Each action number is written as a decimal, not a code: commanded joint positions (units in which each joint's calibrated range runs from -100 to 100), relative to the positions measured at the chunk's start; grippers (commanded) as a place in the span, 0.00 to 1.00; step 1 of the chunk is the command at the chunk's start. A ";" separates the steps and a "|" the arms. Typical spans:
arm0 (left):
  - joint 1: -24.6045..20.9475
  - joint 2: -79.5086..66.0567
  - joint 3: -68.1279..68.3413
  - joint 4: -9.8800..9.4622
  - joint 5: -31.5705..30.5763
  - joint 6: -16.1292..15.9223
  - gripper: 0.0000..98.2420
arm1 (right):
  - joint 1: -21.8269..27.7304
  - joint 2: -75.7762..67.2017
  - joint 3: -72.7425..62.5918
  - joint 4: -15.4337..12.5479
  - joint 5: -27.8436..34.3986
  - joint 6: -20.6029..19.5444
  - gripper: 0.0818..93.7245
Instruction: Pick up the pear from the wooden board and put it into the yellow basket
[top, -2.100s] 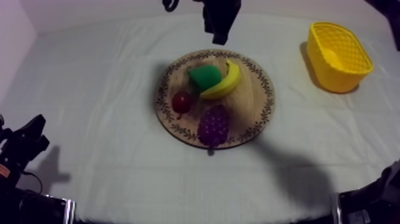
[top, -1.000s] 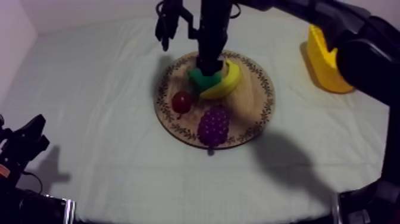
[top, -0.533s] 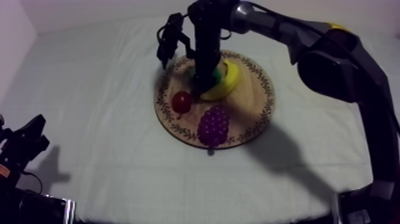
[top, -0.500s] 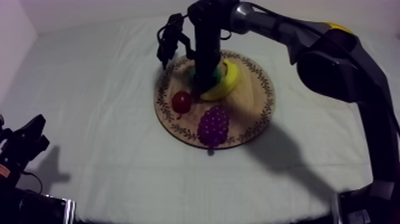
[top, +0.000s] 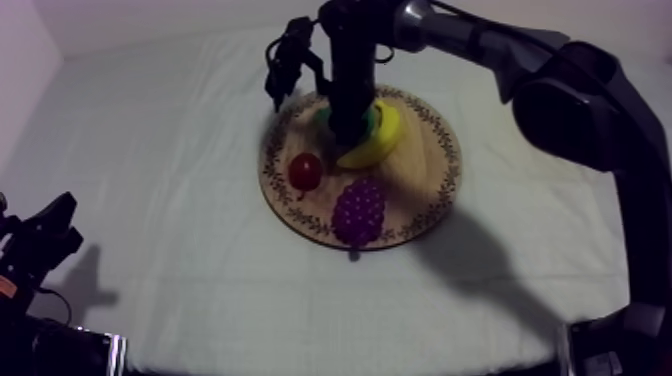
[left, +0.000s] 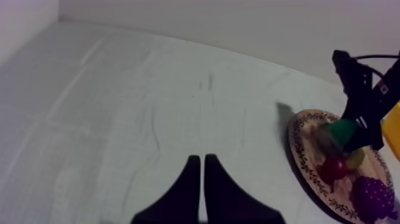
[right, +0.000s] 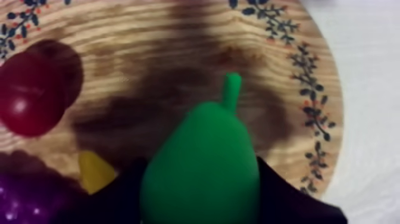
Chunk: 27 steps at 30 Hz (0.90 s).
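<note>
The green pear (right: 202, 167) lies on the round wooden board (right: 178, 36), stem pointing away from the camera. My right gripper (right: 202, 193) is shut on the pear, a black finger (right: 286, 199) pressed to each flank. From above, the right gripper (top: 348, 125) stands upright over the board (top: 440, 180) and hides most of the pear (top: 322, 113). I cannot tell whether the pear has left the wood. My left gripper (left: 199, 159) is shut on nothing, low at the table's left (top: 45, 235). A yellow bit of the basket (left: 393, 128) shows behind the right arm.
On the board beside the pear lie a banana (top: 378, 145), a small red fruit (top: 305, 170) and a bunch of grapes (top: 358, 210). The right arm spans the table's right side above the cloth. Bare cloth stretches left of the board.
The right arm came in from the far side and dropped its gripper over the pear. Its fingers have narrowed round the pear; the wrist has shifted slightly away. The left arm stayed still.
</note>
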 joint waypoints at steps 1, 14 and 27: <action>-0.01 0.00 -0.02 -0.02 0.00 0.02 0.00 | -0.18 -3.27 1.20 0.26 0.25 0.10 0.42; -0.01 0.00 -0.02 -0.02 0.00 0.02 0.00 | -0.83 -26.20 6.20 2.29 5.93 -1.37 0.41; -0.01 0.00 -0.02 -0.02 0.00 0.02 0.00 | 8.21 -37.15 14.52 4.82 6.77 -11.57 0.40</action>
